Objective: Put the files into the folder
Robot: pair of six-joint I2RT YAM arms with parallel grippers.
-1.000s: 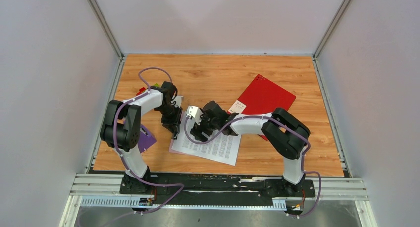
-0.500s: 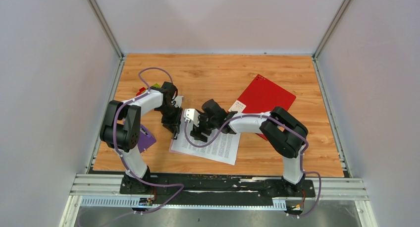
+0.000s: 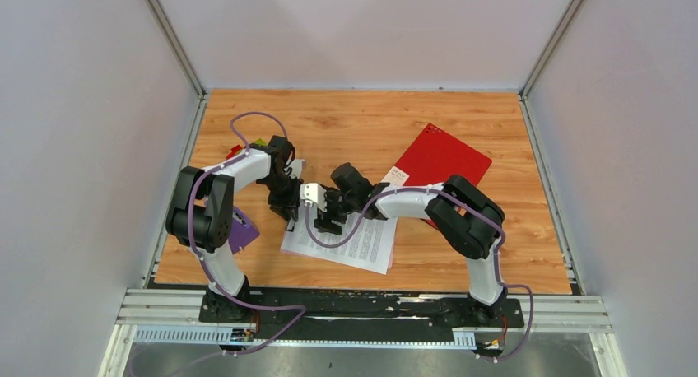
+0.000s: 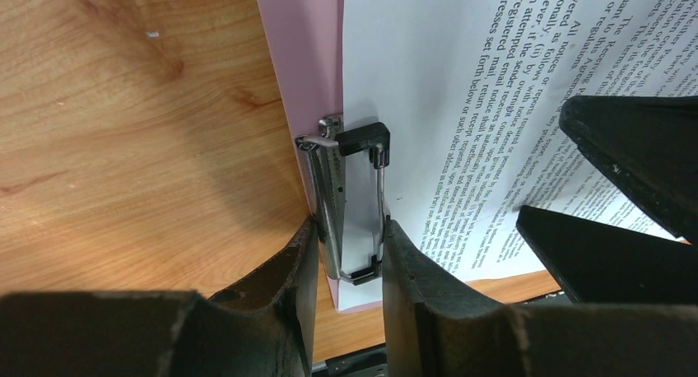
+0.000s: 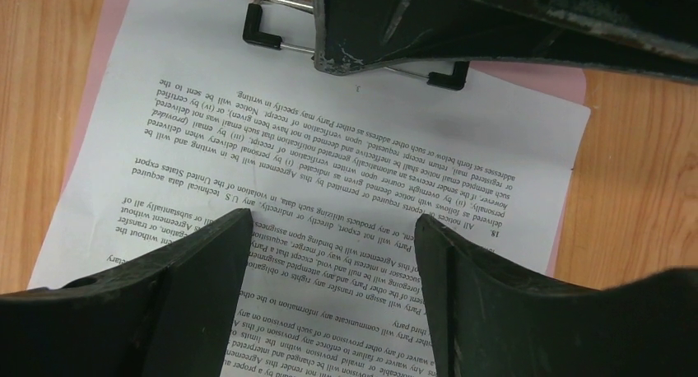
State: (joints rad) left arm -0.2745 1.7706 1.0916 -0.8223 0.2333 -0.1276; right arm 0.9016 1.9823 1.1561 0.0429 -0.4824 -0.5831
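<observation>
While pinching the spring clip (image 4: 342, 200) with the left gripper (image 4: 346, 229), fingers nearly together on the metal lever and wire handle, parked left of the middle of the desk (image 3: 370, 122), nearer its near edge than its far one. Next, the right gripper (image 5: 329, 229): spread wide, gripping nothing, poised over the printed sheets (image 5: 329, 146); cannot tell whether the tips touch the paper.

Shifted leftward over the last second, closing on the left gripper, and seems to have drawn the sheets slightly the same way, toward the clip. Judged from that: nudging the files home under the clip. Top edge now beneath the wire handle; unclear whether beneath the clamping bar itself. Lever not yet let go, so nothing pinned so far.

Outward from there:
- **Sheets:** thin white paper, dense small black type, flat and limp, likely to buckle if shoved hard from one side.
- **Pink folder (image 4: 300, 56):** lying beneath them, smooth and matte, showing as a narrow margin along the clip side.
- **Clip:** bright sheet metal with black-capped wire.
- **Desk surface:** wood-grain laminate under everything.
- **Red folder (image 3: 440, 159):** right of the middle, toward the far edge. Flat, stiff-looking, white label at one corner, partly under the right arm.
- **Purple item (image 3: 244, 231):** by the left edge, half hidden behind the left arm; cannot tell what.
</observation>
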